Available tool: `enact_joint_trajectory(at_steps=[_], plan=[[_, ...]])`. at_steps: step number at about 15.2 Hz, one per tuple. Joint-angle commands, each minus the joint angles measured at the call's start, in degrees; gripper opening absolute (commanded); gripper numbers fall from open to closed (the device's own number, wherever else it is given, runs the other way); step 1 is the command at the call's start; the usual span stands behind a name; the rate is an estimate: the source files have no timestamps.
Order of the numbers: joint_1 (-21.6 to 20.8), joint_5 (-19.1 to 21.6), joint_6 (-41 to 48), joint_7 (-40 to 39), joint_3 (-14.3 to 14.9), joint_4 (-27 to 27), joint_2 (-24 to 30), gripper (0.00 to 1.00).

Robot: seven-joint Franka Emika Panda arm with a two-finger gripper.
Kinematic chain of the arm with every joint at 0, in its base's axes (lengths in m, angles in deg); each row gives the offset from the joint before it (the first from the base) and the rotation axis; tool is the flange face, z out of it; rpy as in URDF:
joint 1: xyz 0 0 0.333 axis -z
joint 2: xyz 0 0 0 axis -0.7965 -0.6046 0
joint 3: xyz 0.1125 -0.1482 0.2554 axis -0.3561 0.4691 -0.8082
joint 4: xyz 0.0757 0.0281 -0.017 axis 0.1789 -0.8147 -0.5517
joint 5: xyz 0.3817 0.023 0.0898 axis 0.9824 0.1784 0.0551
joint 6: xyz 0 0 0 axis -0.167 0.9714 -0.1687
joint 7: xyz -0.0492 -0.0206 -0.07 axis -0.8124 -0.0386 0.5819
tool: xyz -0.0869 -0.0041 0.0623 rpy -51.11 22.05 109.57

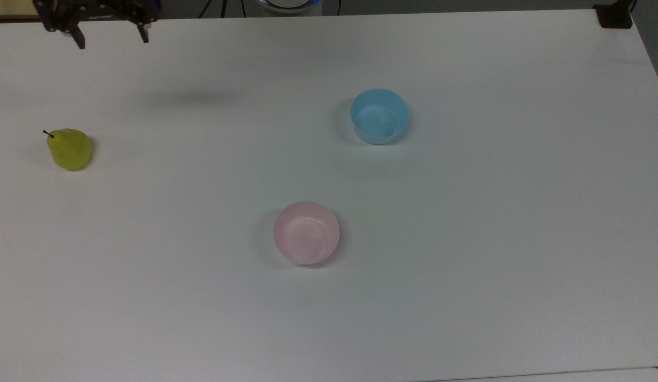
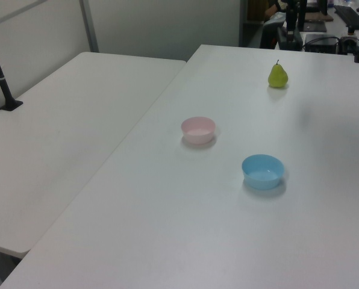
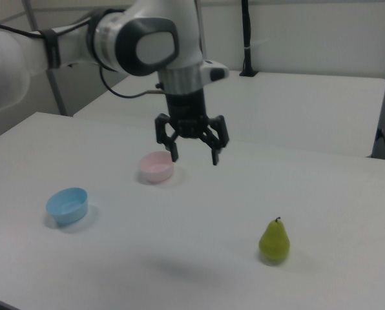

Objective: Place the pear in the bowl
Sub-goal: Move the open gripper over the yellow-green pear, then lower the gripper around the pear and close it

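A yellow-green pear [image 1: 70, 149] with a dark stem stands upright on the white table at the top view's left, also the pear [image 2: 277, 75] [image 3: 274, 241]. The pale pink bowl [image 1: 306, 232] [image 2: 198, 129] [image 3: 156, 167] rests empty near the table's middle. My gripper [image 1: 112, 38] [image 3: 194, 156] hangs open high above the table with nothing between its fingers, at the top view's upper left, well apart from the pear and far from the bowl.
A light blue bowl [image 1: 380, 116] [image 2: 262, 171] [image 3: 68, 205] sits to the right of the pink one in the top view. A second white table [image 2: 59, 132] adjoins on the left view's left. A black post base [image 1: 614, 16] stands at the top view's far right corner.
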Motion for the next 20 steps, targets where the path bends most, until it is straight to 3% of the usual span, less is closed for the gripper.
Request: enact_joint_trajectory(at_steps=[1, 7, 11, 20], plan=[[3.5, -0.5, -0.3, -4.7, 0.0, 4.9, -4.9, 1.00], [8.4, 0.0, -8.7, -9.5, 0.0, 6.0, -12.0, 1.00], [8.7, -0.1, -17.8, -9.6, 0.1, 5.5, -17.1, 1.00], [9.2, -1.2, -25.5, -9.3, 0.2, 2.1, -22.0, 1.00]])
